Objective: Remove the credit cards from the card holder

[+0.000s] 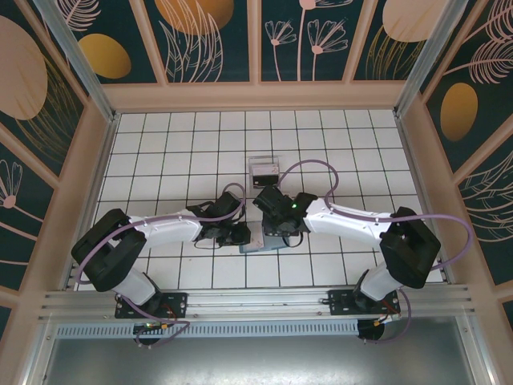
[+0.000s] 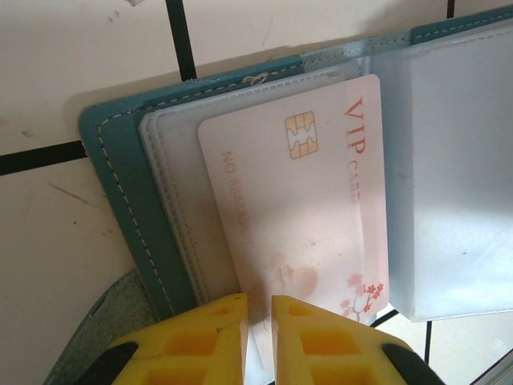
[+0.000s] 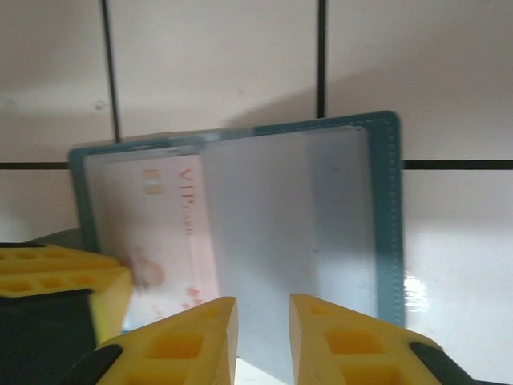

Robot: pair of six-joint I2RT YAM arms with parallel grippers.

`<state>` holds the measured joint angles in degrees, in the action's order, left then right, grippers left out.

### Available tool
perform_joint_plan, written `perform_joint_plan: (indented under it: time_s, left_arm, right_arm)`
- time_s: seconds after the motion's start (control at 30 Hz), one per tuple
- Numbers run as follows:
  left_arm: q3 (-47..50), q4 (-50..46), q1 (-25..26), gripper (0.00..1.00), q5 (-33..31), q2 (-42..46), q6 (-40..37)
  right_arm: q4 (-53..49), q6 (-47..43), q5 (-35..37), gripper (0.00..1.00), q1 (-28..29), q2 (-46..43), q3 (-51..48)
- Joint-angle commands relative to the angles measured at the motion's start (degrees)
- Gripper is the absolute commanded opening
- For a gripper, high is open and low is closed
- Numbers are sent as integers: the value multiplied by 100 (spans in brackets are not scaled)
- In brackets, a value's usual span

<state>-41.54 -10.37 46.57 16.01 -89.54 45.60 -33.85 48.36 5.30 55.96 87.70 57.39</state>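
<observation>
We see a white-tiled counter [image 1: 160, 152] carrying an open teal card holder [image 1: 258, 246] near its front edge, with a small clear box [image 1: 264, 172] lying farther back.

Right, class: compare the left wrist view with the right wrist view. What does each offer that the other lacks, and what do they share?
Left wrist: the VIP card with its gold chip sharp, and the card's lower edge between the left gripper fingers. Right wrist: the card holder right panel with its stitched teal border, and a frosted clear sleeve running down between the right gripper fingers. Both: the open teal holder on the white tiled table, with the pink-white card.
</observation>
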Motion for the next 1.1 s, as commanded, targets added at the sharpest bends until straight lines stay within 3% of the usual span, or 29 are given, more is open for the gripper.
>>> perform_joint_plan:
  time_s: [0.0, 0.37, 0.7, 1.07]
  left_arm:
    - [83, 79, 28, 16, -55, -24, 80]
    - [146, 70, 23, 15, -81, 37, 107]
    - [197, 44, 27, 14, -107, 102, 130]
    - [190, 37, 26, 14, -111, 68, 124]
  right_arm:
    - [323, -51, -241, 22, -22, 13, 219]
    - [1245, -29, -942, 9, -199, 530, -57]
    - [1764, 29, -1236, 7, -353, 905, -396]
    - [1783, 48, -1169, 9, -599, 600, -918]
